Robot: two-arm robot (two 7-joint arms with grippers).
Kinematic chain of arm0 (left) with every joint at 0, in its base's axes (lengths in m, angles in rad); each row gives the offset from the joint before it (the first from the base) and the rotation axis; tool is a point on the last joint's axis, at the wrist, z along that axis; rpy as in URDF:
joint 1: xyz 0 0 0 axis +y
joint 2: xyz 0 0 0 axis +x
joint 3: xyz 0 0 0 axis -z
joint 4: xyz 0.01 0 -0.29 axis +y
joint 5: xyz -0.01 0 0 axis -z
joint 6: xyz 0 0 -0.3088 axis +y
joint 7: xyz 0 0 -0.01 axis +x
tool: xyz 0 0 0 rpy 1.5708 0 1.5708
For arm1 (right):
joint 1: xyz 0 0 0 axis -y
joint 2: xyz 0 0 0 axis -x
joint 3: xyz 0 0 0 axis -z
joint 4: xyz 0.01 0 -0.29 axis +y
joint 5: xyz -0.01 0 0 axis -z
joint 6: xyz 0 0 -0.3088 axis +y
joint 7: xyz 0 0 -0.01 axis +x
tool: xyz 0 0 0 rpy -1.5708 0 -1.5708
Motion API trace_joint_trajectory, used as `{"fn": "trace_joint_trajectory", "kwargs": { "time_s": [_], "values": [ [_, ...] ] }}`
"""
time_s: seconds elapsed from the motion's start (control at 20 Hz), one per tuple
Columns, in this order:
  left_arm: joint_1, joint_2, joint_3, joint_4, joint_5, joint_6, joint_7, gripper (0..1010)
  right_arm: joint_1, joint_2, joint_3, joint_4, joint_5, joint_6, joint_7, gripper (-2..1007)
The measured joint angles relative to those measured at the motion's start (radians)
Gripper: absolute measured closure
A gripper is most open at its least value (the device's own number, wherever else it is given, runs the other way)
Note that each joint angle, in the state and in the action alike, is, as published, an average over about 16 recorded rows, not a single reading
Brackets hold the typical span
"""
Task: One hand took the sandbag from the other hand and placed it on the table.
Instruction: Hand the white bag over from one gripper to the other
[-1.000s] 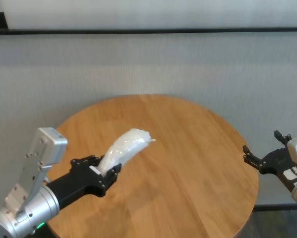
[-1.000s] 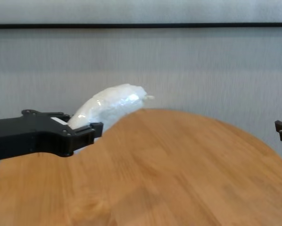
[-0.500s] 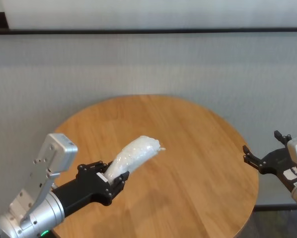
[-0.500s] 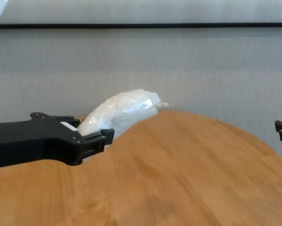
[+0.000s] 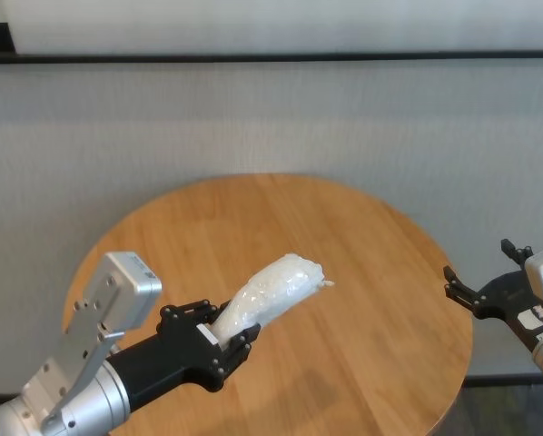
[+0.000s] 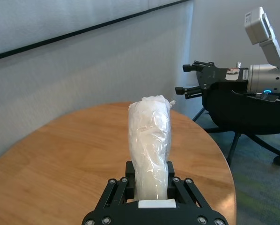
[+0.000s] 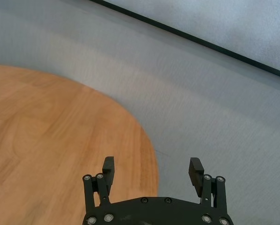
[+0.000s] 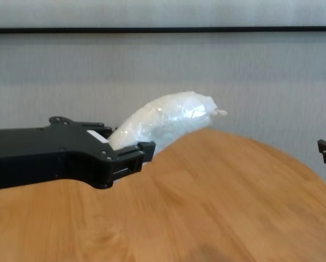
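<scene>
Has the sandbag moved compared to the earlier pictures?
Yes. In the head view the sandbag, clamped in the left gripper, has shifted toward the table's centre and the open right gripper.

Bright, even light; soft shadows, slight blur in the chest view.

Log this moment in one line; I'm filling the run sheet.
left gripper: shut on sandbag, above table | right gripper: open, empty, at table's right edge | handover: not yet
</scene>
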Motion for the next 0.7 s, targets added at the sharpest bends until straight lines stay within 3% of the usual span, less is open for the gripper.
{"fn": "trace_joint_trajectory", "kwargs": {
  "time_s": [0.7],
  "values": [
    [0.073,0.023,-0.008,-0.134,0.059,0.049,0.041,627,0.000,0.000,0.000,0.000,0.000,0.000,0.000,5]
  ]
}}
